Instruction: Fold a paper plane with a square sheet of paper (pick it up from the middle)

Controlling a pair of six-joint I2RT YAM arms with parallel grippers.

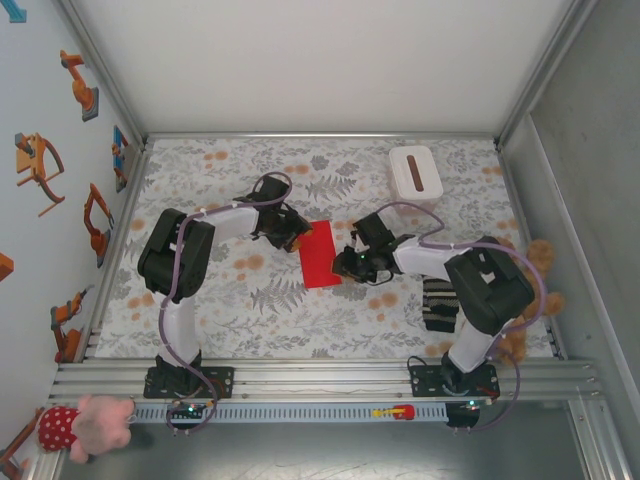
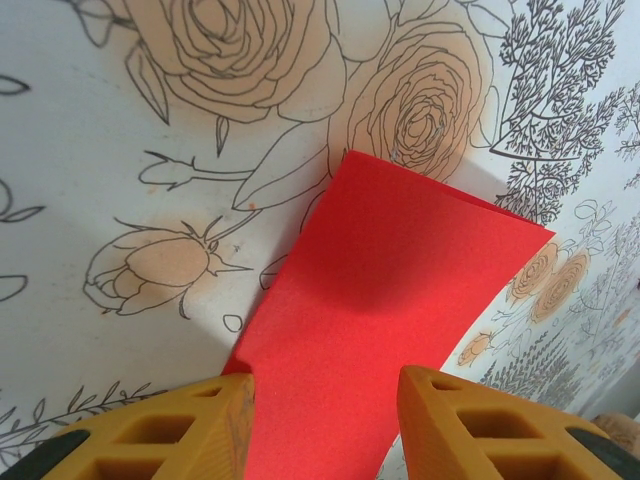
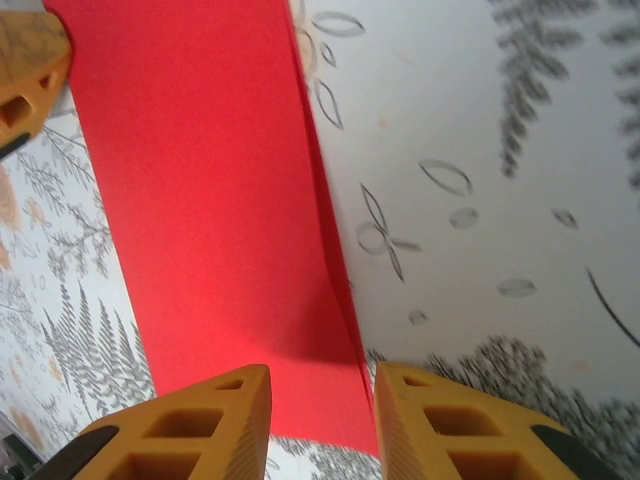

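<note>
High view from behind; two close wrist views, opposite ends of one red sheet (image 1: 320, 255)

Left arm (image 1: 180, 255) and right arm (image 1: 485, 290) both showing blocky black joint housings alternating with white tubular links. Lavender cable (image 1: 270, 185) looping along each arm, running from base up toward wrist. Black base plates (image 1: 185, 382) sitting under white lower links. Left gripper (image 1: 297, 232) and right gripper (image 1: 345, 262) appearing black from above. Up close, left fingers (image 2: 150, 440) showing orange-yellow moulded plastic with rectangular hollow cells, fine ribbing on inner faces, black inserts at outer ends. Right fingers (image 3: 180, 435) showing same build.
</note>
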